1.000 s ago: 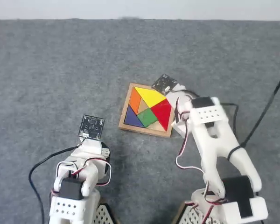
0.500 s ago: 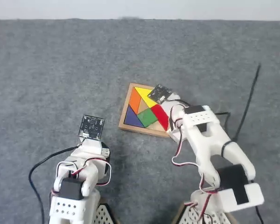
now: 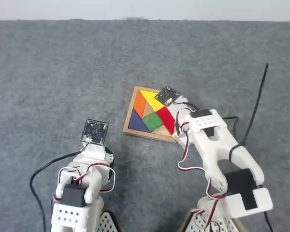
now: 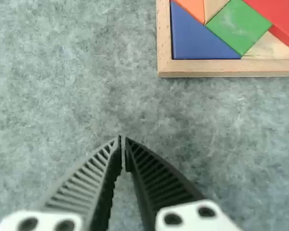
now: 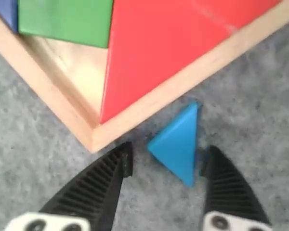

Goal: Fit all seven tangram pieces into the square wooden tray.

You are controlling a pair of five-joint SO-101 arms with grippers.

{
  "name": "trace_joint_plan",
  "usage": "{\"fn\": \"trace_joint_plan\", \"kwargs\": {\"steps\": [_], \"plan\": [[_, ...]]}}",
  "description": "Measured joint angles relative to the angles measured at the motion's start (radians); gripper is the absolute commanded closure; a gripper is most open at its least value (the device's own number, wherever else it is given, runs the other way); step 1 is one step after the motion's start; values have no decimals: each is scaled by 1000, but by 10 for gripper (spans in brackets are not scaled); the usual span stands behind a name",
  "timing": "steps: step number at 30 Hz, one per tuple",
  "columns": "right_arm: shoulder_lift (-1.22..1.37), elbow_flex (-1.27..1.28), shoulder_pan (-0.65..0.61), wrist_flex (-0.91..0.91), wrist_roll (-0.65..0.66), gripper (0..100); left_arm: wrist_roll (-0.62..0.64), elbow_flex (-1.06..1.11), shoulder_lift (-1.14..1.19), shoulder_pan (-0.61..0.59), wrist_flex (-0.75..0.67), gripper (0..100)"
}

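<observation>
The square wooden tray (image 3: 130,129) lies mid-table with yellow (image 3: 152,99), orange (image 3: 140,104), dark blue (image 3: 137,123), green (image 3: 152,121) and red (image 3: 168,119) pieces in it. In the right wrist view a bare wooden gap (image 5: 82,70) shows beside the red triangle (image 5: 173,43) and green square (image 5: 62,19). A small light blue triangle (image 5: 178,147) lies on the carpet just outside the tray's corner, and my right gripper (image 5: 167,158) stands open around it. My left gripper (image 4: 123,144) is shut and empty, over carpet short of the tray's edge (image 4: 221,70).
Grey carpet (image 3: 63,72) covers the whole table, with open room left of and beyond the tray. The right arm (image 3: 210,133) overhangs the tray's near right corner. The left arm (image 3: 87,169) sits at the front left, and cables trail from both.
The right arm has swung left and drawn nearer over the tray's right corner, mostly in the first half second. The left arm and the pieces in the tray have not moved.
</observation>
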Motion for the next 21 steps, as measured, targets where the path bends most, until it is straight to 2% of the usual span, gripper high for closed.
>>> {"fn": "trace_joint_plan", "kwargs": {"steps": [13, 17, 21], "plan": [[0, 0, 6, -3, 0, 897, 0, 0, 0, 0, 0, 988], [2, -18, 95, 17, -6, 897, 0, 0, 0, 0, 0, 988], [2, -89, 215, 54, -71, 897, 0, 0, 0, 0, 0, 988]]}}
